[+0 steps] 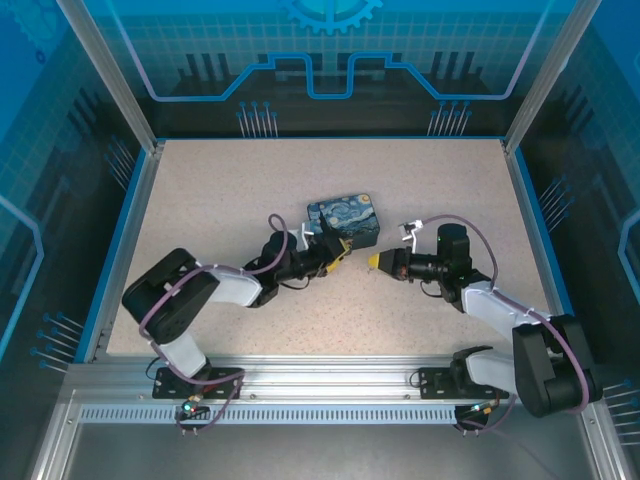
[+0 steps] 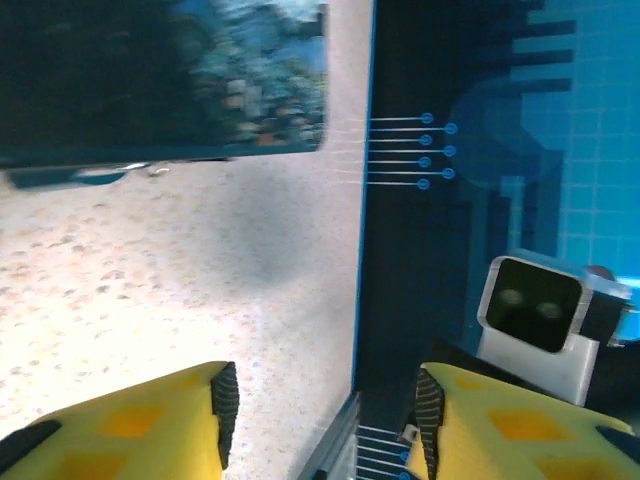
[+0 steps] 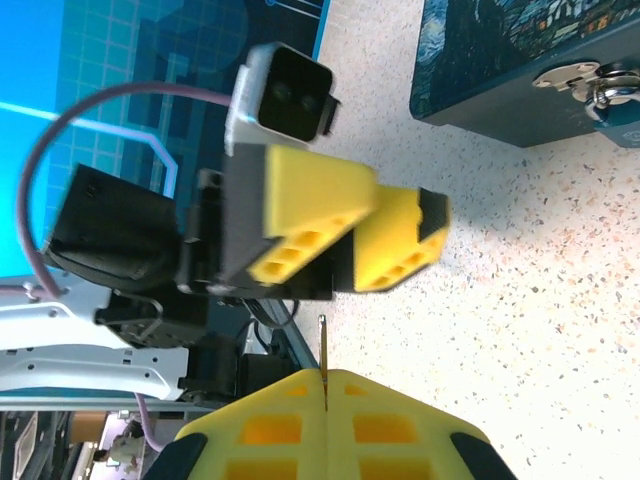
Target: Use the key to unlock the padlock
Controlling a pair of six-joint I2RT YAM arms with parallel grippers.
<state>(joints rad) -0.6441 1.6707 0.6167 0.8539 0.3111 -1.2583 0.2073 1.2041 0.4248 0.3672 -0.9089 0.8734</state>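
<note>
Speckled tabletop (image 1: pixel 200 200), and the right gripper (image 3: pixel 325 380) pinches the key (image 3: pixel 323 345) blade-forward, presumably for aiming. Ahead and off to one side of it, the padlock (image 3: pixel 600 88) hangs on the box (image 3: pixel 520 50). The left gripper (image 2: pixel 325 395) stands spread and empty, perhaps ready to steady the lock.

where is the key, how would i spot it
Right of the blue painted box sits the right gripper, shut. The key is the grey sliver poking out between its fingers, blade-thin metal against their chunky yellow.
</note>
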